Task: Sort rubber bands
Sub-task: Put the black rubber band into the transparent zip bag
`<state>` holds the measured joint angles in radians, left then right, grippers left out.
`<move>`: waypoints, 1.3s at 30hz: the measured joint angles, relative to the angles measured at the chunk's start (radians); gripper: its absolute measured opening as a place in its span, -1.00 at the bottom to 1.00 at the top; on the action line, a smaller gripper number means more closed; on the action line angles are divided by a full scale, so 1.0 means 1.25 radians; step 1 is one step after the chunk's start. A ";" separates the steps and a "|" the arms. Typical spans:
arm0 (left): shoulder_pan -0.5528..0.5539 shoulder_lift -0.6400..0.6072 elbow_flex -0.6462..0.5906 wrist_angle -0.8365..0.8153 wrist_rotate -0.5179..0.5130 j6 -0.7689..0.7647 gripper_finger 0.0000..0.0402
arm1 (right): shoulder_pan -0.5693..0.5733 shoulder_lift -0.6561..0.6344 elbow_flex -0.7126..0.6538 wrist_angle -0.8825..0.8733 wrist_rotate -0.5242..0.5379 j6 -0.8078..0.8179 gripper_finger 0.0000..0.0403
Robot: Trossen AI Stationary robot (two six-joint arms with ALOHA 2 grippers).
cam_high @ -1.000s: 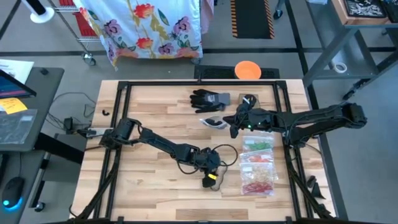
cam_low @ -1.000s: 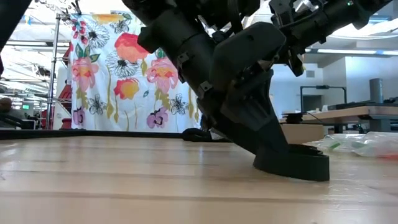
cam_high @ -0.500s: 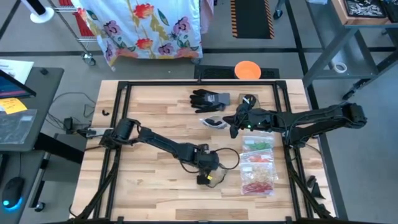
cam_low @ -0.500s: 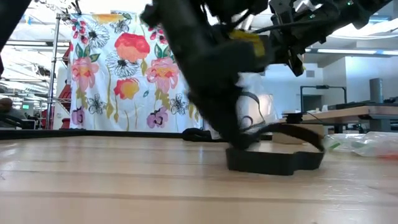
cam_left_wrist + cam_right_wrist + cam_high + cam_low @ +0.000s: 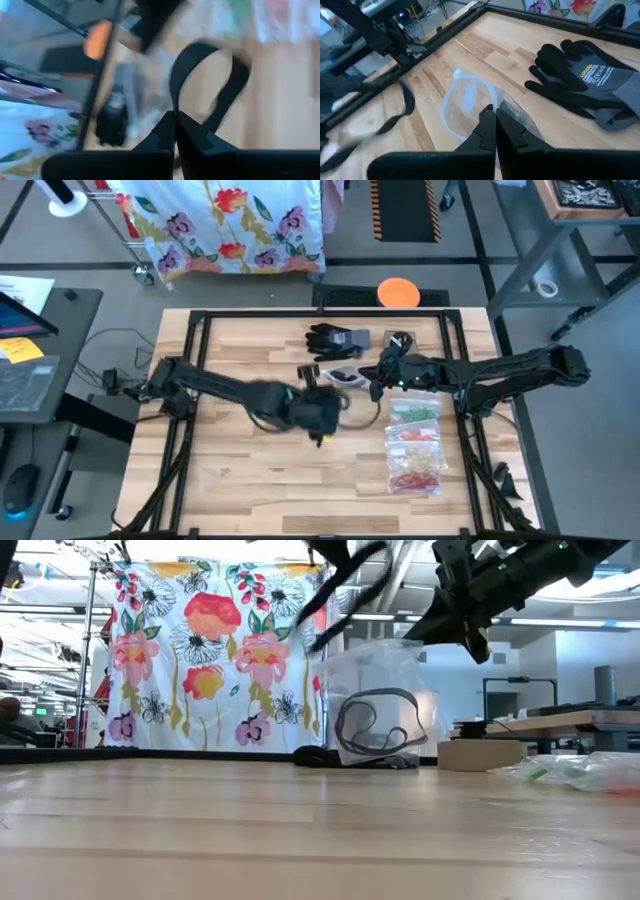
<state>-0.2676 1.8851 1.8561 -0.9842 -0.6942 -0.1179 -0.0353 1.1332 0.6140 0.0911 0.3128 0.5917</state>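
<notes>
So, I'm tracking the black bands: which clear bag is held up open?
The clear bag pinched by the right tool beside the black glove; the other bags lie flat, holding coloured bands.

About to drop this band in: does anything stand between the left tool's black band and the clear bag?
Nothing visible does. The left tool, shut on the black rubber band, is close to the clear bag, whose mouth the right tool holds open; only bare table shows between them.
</notes>
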 joint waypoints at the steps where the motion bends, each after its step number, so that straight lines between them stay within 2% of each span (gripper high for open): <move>1: 0.013 -0.017 0.000 0.015 -0.011 0.017 -0.99 | 0.000 0.000 0.000 0.005 0.000 0.010 -1.00; 6: 0.092 -0.065 0.000 0.102 0.009 0.093 -1.00 | 0.000 0.000 0.000 0.019 0.000 0.021 -1.00; 14: 0.210 -0.068 -0.001 0.212 0.215 0.165 -1.00 | 0.000 0.000 0.000 0.018 0.000 0.023 -1.00; 17: 0.234 -0.068 -0.001 0.210 0.254 0.154 -1.00 | 0.000 0.000 0.000 0.017 0.000 0.023 -1.00; 28: 0.231 -0.067 -0.002 0.213 0.258 0.135 -1.00 | 0.000 0.000 0.000 0.015 0.000 0.023 -1.00; 39: 0.220 -0.065 -0.154 0.388 0.258 0.118 -1.00 | 0.000 0.000 0.000 0.016 0.000 0.023 -1.00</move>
<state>0.0079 1.8032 1.6642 -0.4994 -0.3721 0.0294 -0.0353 1.1332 0.6140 0.1109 0.3122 0.6205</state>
